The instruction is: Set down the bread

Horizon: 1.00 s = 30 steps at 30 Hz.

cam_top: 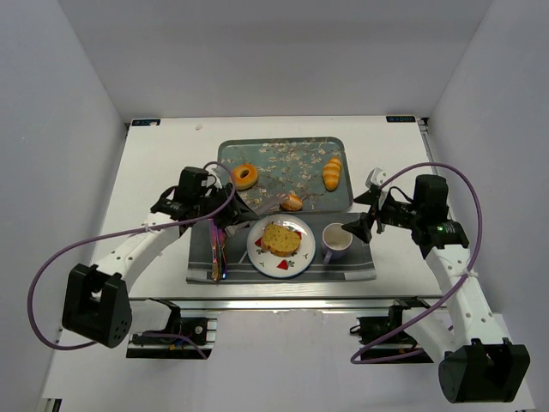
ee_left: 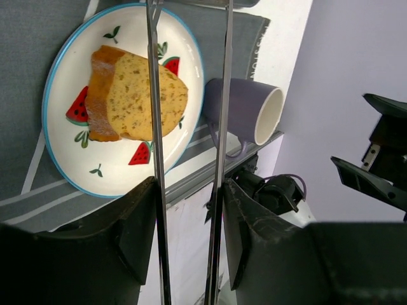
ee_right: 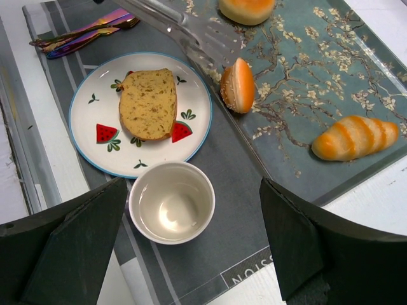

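My left gripper (ee_left: 189, 197) is half closed, pinching the tongs (ee_left: 152, 95), whose tips seem to lie just beside the sesame bun (ee_right: 236, 84). My right gripper (ee_right: 192, 190) hangs spread wide over the mug (ee_right: 172, 203). The bread slice (cam_top: 280, 238) lies on the watermelon plate (cam_top: 251, 249).

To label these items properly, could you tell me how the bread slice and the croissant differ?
The bread slice is flat, cut and speckled, lying on the watermelon plate; the croissant is whole, plump and striped, lying on the floral tray. Both are golden-brown baked goods.
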Each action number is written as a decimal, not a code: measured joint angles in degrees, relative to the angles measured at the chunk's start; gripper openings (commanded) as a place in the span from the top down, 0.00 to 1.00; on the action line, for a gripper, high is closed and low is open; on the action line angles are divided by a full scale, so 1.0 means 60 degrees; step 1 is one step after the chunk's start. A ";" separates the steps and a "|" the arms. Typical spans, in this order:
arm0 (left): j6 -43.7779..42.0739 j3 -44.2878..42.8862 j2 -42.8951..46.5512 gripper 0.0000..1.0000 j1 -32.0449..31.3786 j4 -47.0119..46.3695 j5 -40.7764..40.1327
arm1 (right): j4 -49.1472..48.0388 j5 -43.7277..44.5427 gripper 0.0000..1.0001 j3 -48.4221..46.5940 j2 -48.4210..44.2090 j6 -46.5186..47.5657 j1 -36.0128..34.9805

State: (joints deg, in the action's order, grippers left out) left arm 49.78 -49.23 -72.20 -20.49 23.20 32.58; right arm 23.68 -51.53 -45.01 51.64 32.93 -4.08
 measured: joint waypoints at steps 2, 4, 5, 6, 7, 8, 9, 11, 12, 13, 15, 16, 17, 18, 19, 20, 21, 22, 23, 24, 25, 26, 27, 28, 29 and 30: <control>0.0044 0.0000 -0.0237 0.46 0.0004 -0.0011 0.0033 | -0.0007 0.0000 0.11 0.0025 -0.0026 -0.0004 0.0000; 0.0062 0.0004 -0.0408 0.45 0.0004 0.0022 0.0055 | -0.0015 0.0000 0.11 0.0080 -0.0058 -0.0004 0.0000; 0.0080 0.0004 -0.0444 0.45 0.0004 0.0044 0.0069 | -0.0025 0.0004 0.11 0.0117 -0.0076 -0.0011 0.0000; 0.0080 0.0004 -0.0452 0.45 0.0004 0.0051 0.0091 | -0.0029 0.0004 0.11 0.0157 -0.0087 -0.0029 0.0004; 0.0084 0.0004 -0.0452 0.45 0.0004 0.0044 0.0127 | -0.0029 0.0004 0.11 0.0178 -0.0095 -0.0040 0.0011; 0.0087 0.0004 -0.0452 0.45 0.0004 0.0036 0.0164 | -0.0040 0.0004 0.11 0.0197 -0.0098 -0.0069 0.0022; 0.0095 0.0004 -0.0459 0.45 0.0004 0.0036 0.0186 | -0.0058 0.0000 0.11 0.0222 -0.0109 -0.0080 0.0036; 0.0117 0.0004 -0.0517 0.45 0.0000 0.0000 0.0240 | -0.0084 0.0000 0.11 0.0280 -0.0117 -0.0113 0.0051; 0.0120 0.0004 -0.0576 0.45 0.0004 -0.0033 0.0262 | -0.0080 0.0004 0.10 0.0295 -0.0117 -0.0131 0.0055; 0.0124 0.0004 -0.0645 0.45 0.0004 -0.0069 0.0280 | -0.0087 0.0007 0.11 0.0295 -0.0117 -0.0138 0.0055; 0.0124 0.0000 -0.0801 0.45 0.0004 -0.0138 0.0324 | -0.0120 0.0007 0.11 0.0295 -0.0117 -0.0138 0.0055; 0.0124 0.0000 -0.0882 0.45 0.0004 -0.0160 0.0350 | -0.0120 0.0011 0.11 0.0295 -0.0117 -0.0138 0.0055; 0.0124 0.0000 -0.0954 0.45 0.0004 -0.0164 0.0368 | -0.0120 0.0015 0.11 0.0295 -0.0117 -0.0138 0.0055; 0.0124 0.0000 -0.1009 0.45 0.0004 -0.0164 0.0390 | -0.0124 0.0015 0.11 0.0295 -0.0117 -0.0142 0.0058; 0.0124 0.0000 -0.1060 0.45 0.0004 -0.0164 0.0408 | -0.0127 0.0015 0.11 0.0295 -0.0117 -0.0149 0.0058; 0.0120 0.0000 -0.1104 0.45 0.0004 -0.0164 0.0430 | -0.0131 0.0015 0.11 0.0295 -0.0117 -0.0153 0.0058; 0.0124 0.0000 -0.1151 0.45 0.0004 -0.0178 0.0452 | -0.0138 0.0015 0.11 0.0295 -0.0117 -0.0160 0.0062; 0.0120 0.0000 -0.1202 0.45 0.0000 -0.0208 0.0481 | -0.0164 0.0015 0.11 0.0295 -0.0120 -0.0164 0.0066; 0.0124 0.0000 -0.1249 0.45 0.0004 -0.0229 0.0503 | -0.0178 0.0015 0.11 0.0299 -0.0120 -0.0168 0.0073; 0.0127 -0.0007 -0.1308 0.45 0.0004 -0.0251 0.0532 | -0.0182 0.0015 0.11 0.0299 -0.0120 -0.0168 0.0076; 0.0142 -0.0018 -0.1362 0.45 0.0004 -0.0270 0.0565 | -0.0182 0.0018 0.11 0.0299 -0.0127 -0.0164 0.0087; 0.0149 -0.0036 -0.1428 0.45 0.0004 -0.0302 0.0590 | -0.0182 0.0018 0.11 0.0299 -0.0138 -0.0168 0.0098; 0.0160 -0.0076 -0.1494 0.45 0.0000 -0.0317 0.0619 | -0.0182 0.0022 0.11 0.0299 -0.0153 -0.0164 0.0109; 0.0182 -0.0113 -0.1545 0.45 0.0004 -0.0346 0.0641 | -0.0182 0.0022 0.11 0.0299 -0.0168 -0.0164 0.0109; 0.0193 -0.0168 -0.1603 0.45 0.0000 -0.0372 0.0659 | -0.0182 0.0022 0.11 0.0299 -0.0178 -0.0164 0.0109; 0.0219 -0.0233 -0.1654 0.45 0.0004 -0.0386 0.0674 | -0.0182 0.0022 0.11 0.0299 -0.0186 -0.0164 0.0109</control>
State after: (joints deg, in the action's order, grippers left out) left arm 51.09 -50.63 -82.13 -20.47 20.88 36.62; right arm 22.59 -51.40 -43.22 50.52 31.94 -3.42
